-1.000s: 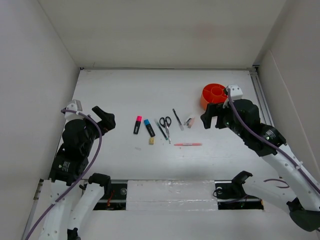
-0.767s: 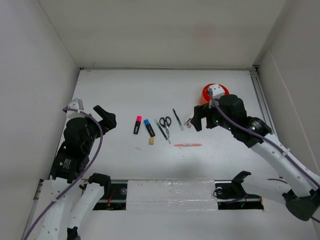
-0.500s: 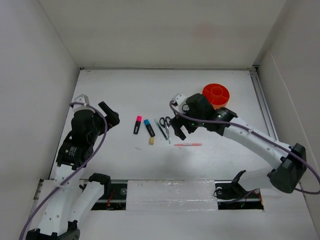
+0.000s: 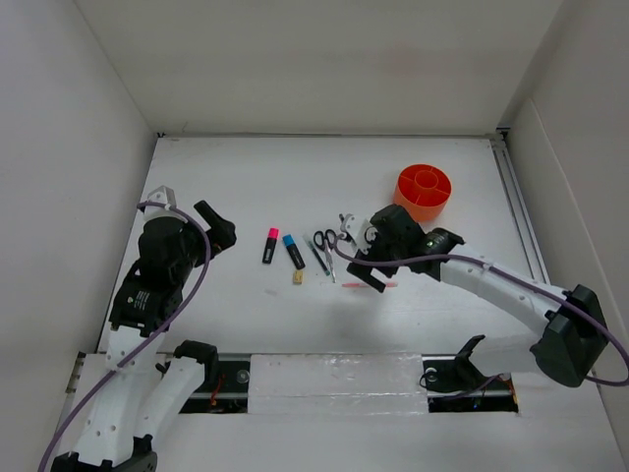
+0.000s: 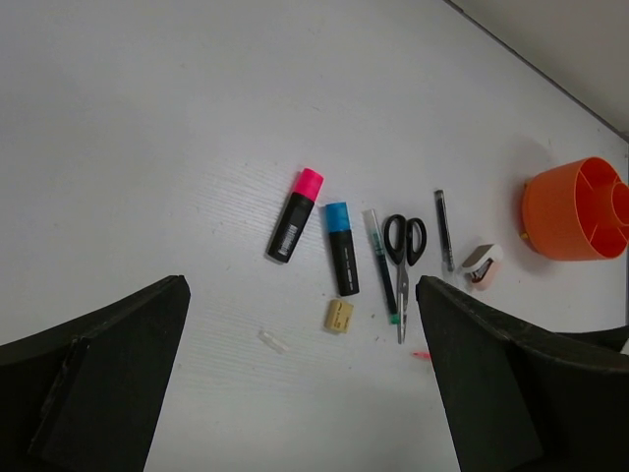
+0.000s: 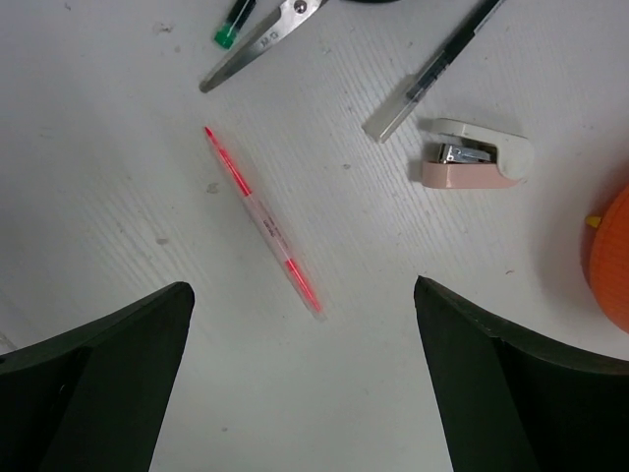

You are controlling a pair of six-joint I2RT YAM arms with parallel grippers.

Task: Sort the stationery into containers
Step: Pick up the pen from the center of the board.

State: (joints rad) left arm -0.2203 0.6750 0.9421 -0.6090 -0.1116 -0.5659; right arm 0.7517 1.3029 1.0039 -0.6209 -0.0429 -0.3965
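Stationery lies in a loose row across the middle of the worktop (image 4: 246,187), while the orange organiser (image 4: 424,192) stands apart at the far right. No item can be made out inside it. The right fingers (image 6: 98,383) are spread wide and empty, low over the pink pen (image 6: 263,221), which looks like the item to be picked up next. The left fingers (image 5: 98,383) are just as wide and empty, and hang well back from the pink highlighter (image 5: 295,214) and blue highlighter (image 5: 341,261).

The main risk is the pen itself. It is thin, lies flat, and runs diagonally across the gap between the right fingers, so a straight close would likely spin it or roll it away instead of trapping it. Coming down too shallow would close on air. Coming down too deep would press the tips into the worktop.

The scissors (image 6: 260,44), the grey pen (image 6: 432,74) and the small pink-and-white stapler (image 6: 477,154) lie near, and a sideways correction could knock them. A grip near one end would let the pen droop, and it could then catch on the organiser's rim or dividers.
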